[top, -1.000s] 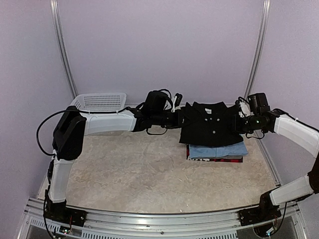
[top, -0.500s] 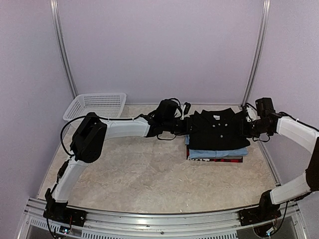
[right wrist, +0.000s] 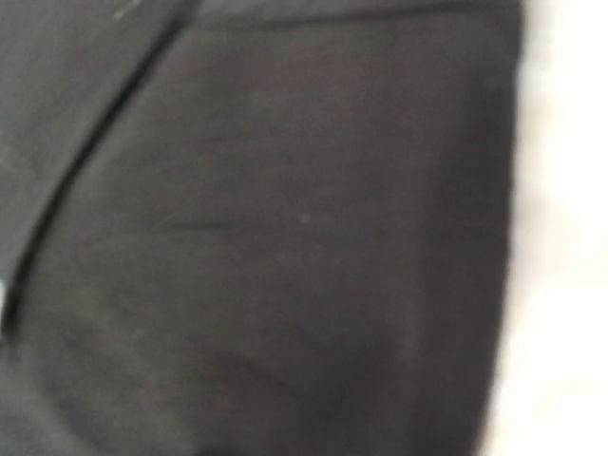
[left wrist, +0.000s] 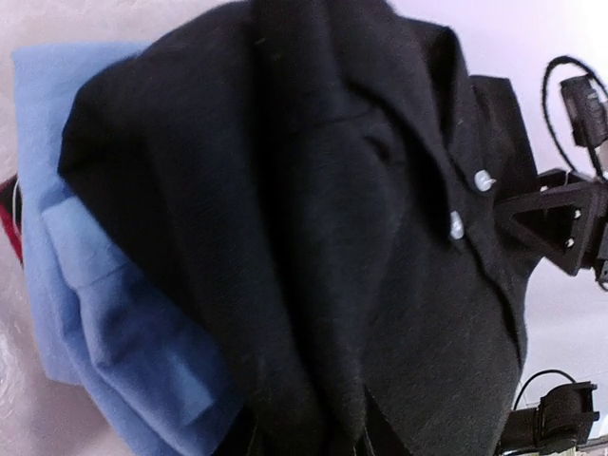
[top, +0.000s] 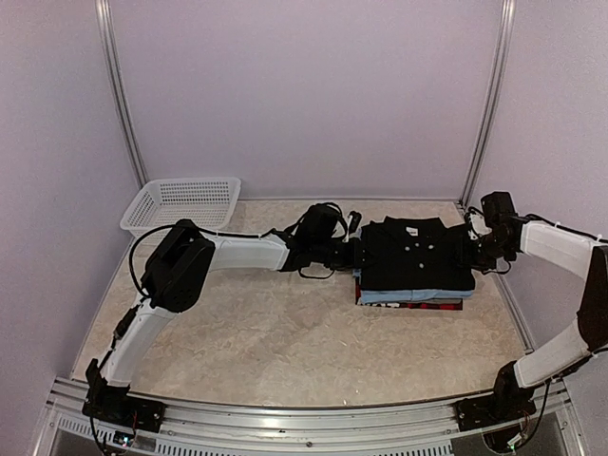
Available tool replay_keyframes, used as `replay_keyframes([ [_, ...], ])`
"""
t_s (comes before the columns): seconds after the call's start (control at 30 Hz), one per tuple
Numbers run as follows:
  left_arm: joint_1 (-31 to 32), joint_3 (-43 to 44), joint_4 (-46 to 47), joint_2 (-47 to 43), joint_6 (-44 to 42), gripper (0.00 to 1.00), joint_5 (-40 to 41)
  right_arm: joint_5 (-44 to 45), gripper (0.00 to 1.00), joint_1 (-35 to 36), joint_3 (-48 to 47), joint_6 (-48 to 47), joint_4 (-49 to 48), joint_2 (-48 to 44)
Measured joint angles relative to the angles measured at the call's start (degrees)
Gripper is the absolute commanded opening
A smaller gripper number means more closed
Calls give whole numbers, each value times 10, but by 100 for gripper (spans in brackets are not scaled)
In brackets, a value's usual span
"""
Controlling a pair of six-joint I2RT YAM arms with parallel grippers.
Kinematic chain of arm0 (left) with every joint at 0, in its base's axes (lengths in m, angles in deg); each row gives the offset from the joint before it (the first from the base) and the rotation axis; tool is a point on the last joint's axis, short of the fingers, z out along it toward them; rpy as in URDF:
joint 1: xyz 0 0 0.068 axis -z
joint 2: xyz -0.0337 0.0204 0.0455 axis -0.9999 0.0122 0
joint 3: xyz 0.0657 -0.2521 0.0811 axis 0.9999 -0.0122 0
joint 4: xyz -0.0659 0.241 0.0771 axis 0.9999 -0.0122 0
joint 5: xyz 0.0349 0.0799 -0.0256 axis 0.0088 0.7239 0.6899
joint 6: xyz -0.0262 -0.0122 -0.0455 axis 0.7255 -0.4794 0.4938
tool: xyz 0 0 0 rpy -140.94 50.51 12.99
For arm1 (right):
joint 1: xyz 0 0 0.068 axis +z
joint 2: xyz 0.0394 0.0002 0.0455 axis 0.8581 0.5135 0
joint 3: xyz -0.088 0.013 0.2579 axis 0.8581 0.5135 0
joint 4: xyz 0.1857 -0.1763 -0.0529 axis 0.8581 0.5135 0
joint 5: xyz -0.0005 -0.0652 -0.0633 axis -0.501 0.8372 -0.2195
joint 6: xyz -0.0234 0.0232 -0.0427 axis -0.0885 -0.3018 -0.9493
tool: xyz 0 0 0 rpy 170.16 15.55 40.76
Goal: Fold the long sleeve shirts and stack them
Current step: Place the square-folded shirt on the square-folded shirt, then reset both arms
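The white plastic basket (top: 180, 201) sits at the far left corner of the table (top: 275, 332), well apart from the shirts. It is a shallow tub with flared walls, and its floor and sides are pierced in a fine grid. The four shirts lie in a stack on the far right of the table's pale, mottled surface. The black shirt (top: 416, 255) is on top, folded to a neat rectangle with its collar (top: 410, 226) towards the back wall. Small white buttons (left wrist: 484, 179) run down its front. Its cloth is matte and soft, creased along the placket. Beneath it the light blue shirt (top: 408, 295) shows as a thin strip at the near edge. From my left wrist the same shirt shows as a smooth folded slab with a raised pocket-like panel. The red-and-black shirt (top: 408, 304) lies at the bottom, touching the table. My left gripper (top: 354, 255) is at the stack's left edge against the black cloth, and my right gripper (top: 472, 255) is at its right edge. Both pairs of jaws are parted; black fabric fills both wrist views, and the right one is blurred.
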Motion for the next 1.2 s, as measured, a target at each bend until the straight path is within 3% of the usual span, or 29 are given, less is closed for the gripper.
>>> replay_keyframes([
  [0.13,-5,-35,-2,-8,-7,33,14,45,63,-3,-12,7,8,-6],
  [0.4,-29,-82,-20,-59,-37,46,40,97,64,-3,-13,7,22,-20],
  [0.63,-63,-228,-13,-183,-58,53,67,103,65,-3,-19,7,24,-73],
  [0.83,-74,-368,-34,-357,-110,67,186,80,65,-3,-26,-5,23,-82],
  [1.0,-67,-421,-60,-488,-159,96,308,37,67,-3,-66,-22,21,-82],
  [1.2,-75,-466,-93,-615,-190,99,439,3,70,7,-121,-33,12,-101],
])
